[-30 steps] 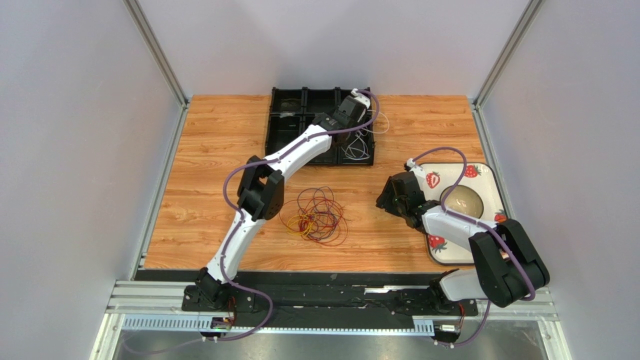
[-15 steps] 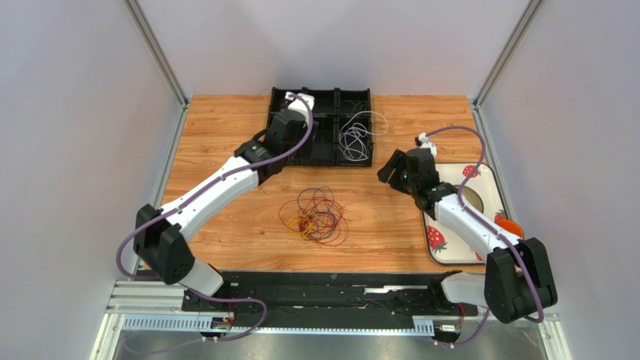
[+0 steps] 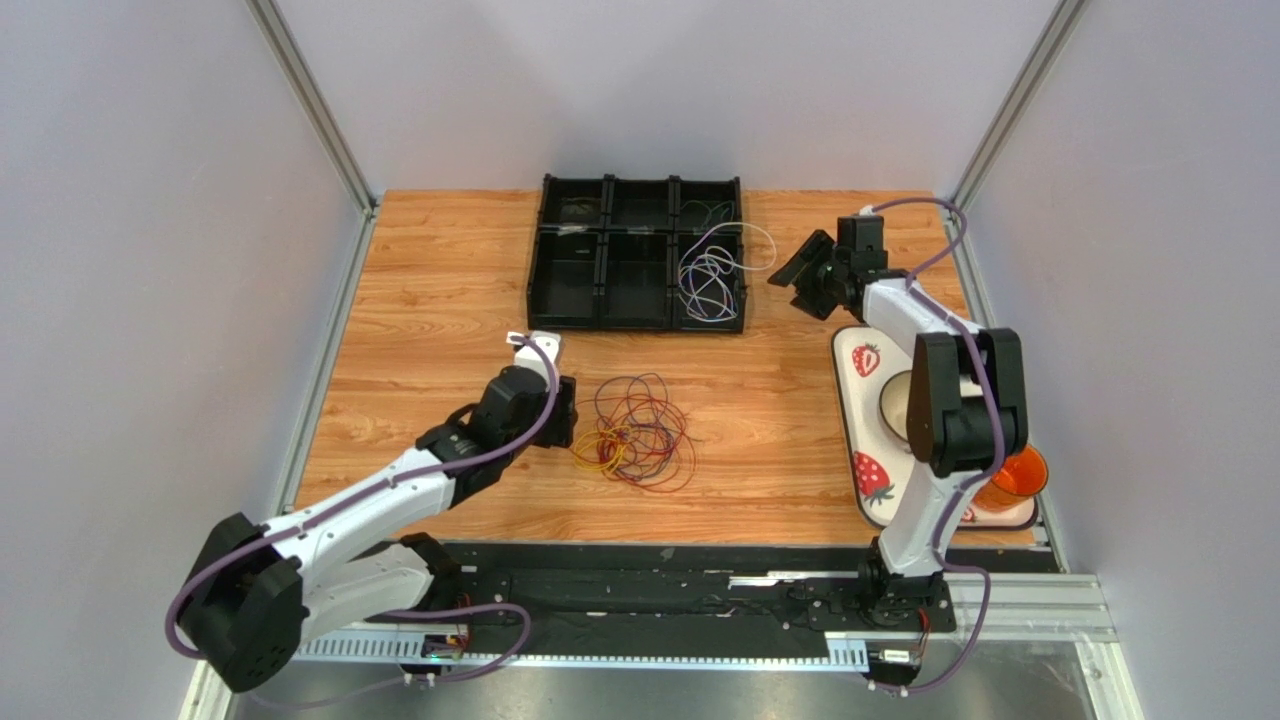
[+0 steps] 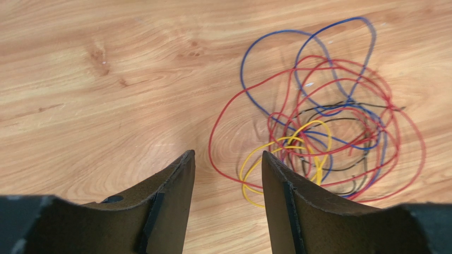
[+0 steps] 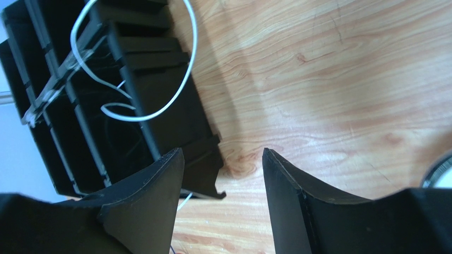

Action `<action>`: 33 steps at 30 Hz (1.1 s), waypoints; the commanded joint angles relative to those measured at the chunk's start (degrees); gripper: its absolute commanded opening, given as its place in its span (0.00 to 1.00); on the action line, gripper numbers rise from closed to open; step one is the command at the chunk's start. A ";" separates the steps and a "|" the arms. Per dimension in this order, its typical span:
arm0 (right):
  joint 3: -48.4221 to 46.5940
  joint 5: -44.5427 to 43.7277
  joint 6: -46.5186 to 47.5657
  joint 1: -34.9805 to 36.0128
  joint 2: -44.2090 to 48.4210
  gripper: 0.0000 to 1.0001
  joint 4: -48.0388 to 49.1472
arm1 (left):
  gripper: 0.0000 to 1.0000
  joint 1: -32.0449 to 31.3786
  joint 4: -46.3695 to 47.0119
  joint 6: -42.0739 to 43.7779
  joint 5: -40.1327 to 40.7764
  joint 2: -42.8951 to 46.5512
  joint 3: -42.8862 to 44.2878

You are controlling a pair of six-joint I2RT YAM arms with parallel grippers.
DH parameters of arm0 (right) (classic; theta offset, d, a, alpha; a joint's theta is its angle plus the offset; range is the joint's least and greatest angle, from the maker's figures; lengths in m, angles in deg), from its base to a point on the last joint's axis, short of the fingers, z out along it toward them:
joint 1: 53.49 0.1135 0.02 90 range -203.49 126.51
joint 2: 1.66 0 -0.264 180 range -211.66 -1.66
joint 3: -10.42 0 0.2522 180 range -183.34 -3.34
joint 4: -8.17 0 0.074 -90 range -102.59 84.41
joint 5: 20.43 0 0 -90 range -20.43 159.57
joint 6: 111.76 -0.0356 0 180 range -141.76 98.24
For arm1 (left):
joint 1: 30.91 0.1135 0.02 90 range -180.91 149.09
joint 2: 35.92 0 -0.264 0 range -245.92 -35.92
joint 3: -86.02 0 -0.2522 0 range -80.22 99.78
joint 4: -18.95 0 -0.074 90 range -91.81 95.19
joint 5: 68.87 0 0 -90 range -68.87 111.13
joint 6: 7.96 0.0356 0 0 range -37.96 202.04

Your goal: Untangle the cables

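Observation:
A tangle of red, blue, yellow and dark cables (image 3: 639,435) lies on the wooden table near the middle. In the left wrist view the same tangle (image 4: 329,127) spreads just ahead and to the right of my fingers. My left gripper (image 3: 567,423) (image 4: 227,153) hovers at its left edge, open and holding nothing. A white cable (image 3: 706,278) (image 5: 159,111) lies looped in the right end of the black compartment tray (image 3: 538,255) (image 5: 175,127) and spills over its rim. My right gripper (image 3: 784,270) (image 5: 222,151) is open and empty beside the tray's right corner.
At the right edge a strawberry-patterned plate (image 3: 869,480) carries a pale bowl (image 3: 902,398) and an orange cup (image 3: 1019,476). Grey walls with metal posts close in the table on three sides. The right arm stretches over the plate.
My left arm swung back from the black tray to the near-left side of the tangle. My right hand left the plate and reached far, up to the tray's right corner.

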 commanded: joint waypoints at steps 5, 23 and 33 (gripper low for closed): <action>-12.85 3.35 -3.31 0.01 -9.66 0.59 -0.53 | 0.49 0.29 11.84 -1.56 -1.21 6.42 -3.96; -20.41 2.11 -4.54 -0.43 -16.52 0.31 0.87 | 0.42 -0.24 15.09 -2.79 -0.33 10.12 -7.75; -18.75 2.90 -3.31 0.27 -12.23 0.00 0.96 | 0.38 -0.85 14.65 -2.88 0.55 7.83 -6.51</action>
